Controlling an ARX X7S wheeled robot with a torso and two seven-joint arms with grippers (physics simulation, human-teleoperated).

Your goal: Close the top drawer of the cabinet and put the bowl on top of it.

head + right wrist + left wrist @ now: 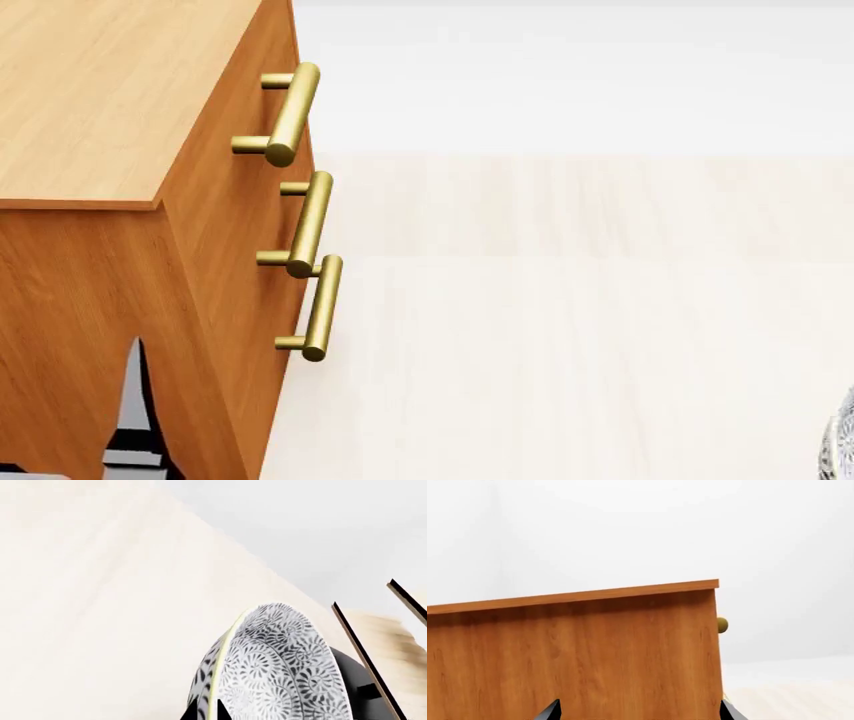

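Bare simulated room: white walls [627,525], pale wood floor [574,330], cabinet [107,90]

Bright, even, shadowless simulator light, pale floor [561,330] nearly washed out, soft sheen along the brass handles [296,112], cabinet [94,300] side darker than its top, bowl [280,670] pattern crisp, far shelf [393,640] edge blurred.

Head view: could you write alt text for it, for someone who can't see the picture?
An orange-brown wooden cabinet fills the left side, seen from above, with three brass bar handles stacked down its front. Pale wood floor stretches to the right, where a sliver of a patterned bowl shows at the lower right edge.
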